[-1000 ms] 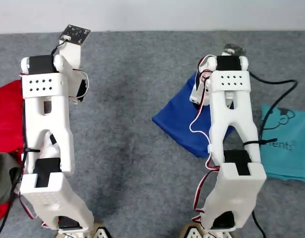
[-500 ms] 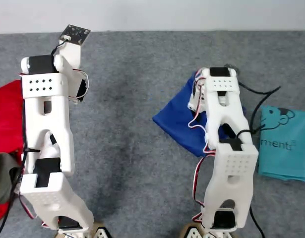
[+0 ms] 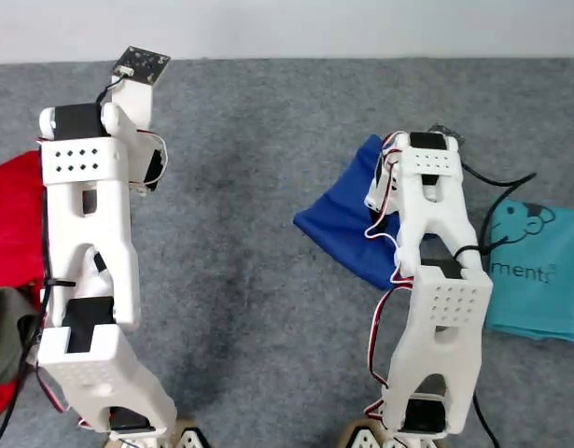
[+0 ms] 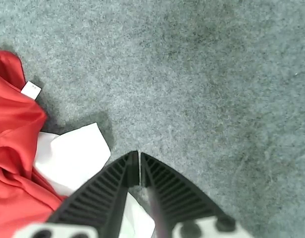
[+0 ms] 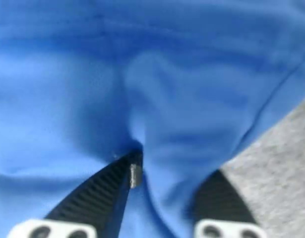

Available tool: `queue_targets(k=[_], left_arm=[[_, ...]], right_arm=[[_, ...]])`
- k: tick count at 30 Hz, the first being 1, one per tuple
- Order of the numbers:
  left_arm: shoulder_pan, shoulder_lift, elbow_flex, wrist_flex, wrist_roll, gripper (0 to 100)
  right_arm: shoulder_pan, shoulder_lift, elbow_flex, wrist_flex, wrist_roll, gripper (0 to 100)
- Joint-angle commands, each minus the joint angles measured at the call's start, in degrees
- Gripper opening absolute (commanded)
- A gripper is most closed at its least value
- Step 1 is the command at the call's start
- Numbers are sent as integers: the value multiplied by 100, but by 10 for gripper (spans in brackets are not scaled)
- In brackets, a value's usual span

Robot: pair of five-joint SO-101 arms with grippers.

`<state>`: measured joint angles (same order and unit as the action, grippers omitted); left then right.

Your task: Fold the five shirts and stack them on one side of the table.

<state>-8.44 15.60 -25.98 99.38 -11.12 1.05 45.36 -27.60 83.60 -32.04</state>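
Grey, carpet-like cover runs across the whole desk (image 3: pixel 249 280), with a pale wall strip at the far edge. Nearest me, an olive garment (image 3: pixel 1 327) lies crumpled at the left margin, touching the red shirt (image 3: pixel 11 215) heaped just beyond it. On the opposite side a teal shirt (image 3: pixel 539 271) lies folded flat.

Farther in, my right pincer (image 5: pixel 176 173) has a bunched ridge of the blue shirt (image 3: pixel 338 229) pinched between its jaws. That shirt sits rumpled near the middle-right, partly under the arm and just beside the teal one.

My left pincer (image 4: pixel 140 168) is closed on nothing, hanging over bare cover. The red shirt's edge and a white piece of cloth or paper (image 4: pixel 73 153) are close by; I can't tell which it is.

I judge we're early: only the teal shirt is neatly folded, and nothing is stacked. The blue shirt is mostly folded and needs straightening first, which the right arm can do alone.
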Motion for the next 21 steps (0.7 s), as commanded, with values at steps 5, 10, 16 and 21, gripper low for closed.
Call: queue_targets(k=[5,10,16,21], left_arm=[[0,-369,-31,105,-44,13],[-9,-369,-40,105,-44,13],[-9,-369,-48,105,-44,13],[-9,-369,-48,105,-44,13]], right_arm=[[233,-145,0,110,985,9],[259,-1182,0,629,2224,9],[303,-2404,0,1657,3745,9],[804,-3266,26,1921,4765,9]])
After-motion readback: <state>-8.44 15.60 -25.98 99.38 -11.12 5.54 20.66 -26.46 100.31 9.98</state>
